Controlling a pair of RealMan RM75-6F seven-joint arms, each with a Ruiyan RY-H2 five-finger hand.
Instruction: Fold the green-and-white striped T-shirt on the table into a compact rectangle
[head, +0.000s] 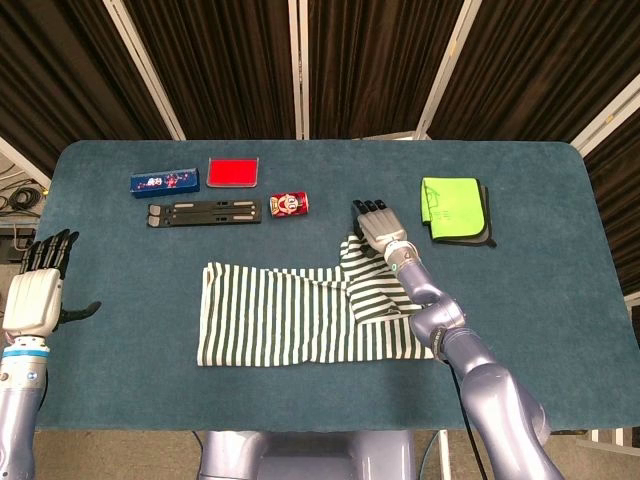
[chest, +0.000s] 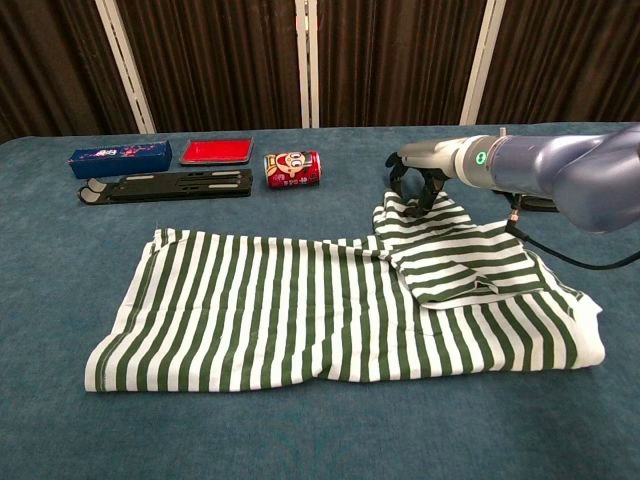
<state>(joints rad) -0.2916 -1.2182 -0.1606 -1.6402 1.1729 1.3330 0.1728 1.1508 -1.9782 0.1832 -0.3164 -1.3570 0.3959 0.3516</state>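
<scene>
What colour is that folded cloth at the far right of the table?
The folded cloth is bright lime green, clearest in the head view.

dark pleated curtains (head: 370, 60) behind teal table (head: 560, 300).

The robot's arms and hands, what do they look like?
Both arms are smooth, shiny silver-blue tubes. The right hand is grey metal with dark fingers, a little green light glows at its wrist, and a thin black cable runs beside the arm. The left hand is pale grey with black fingers and a blue wrist ring.
</scene>
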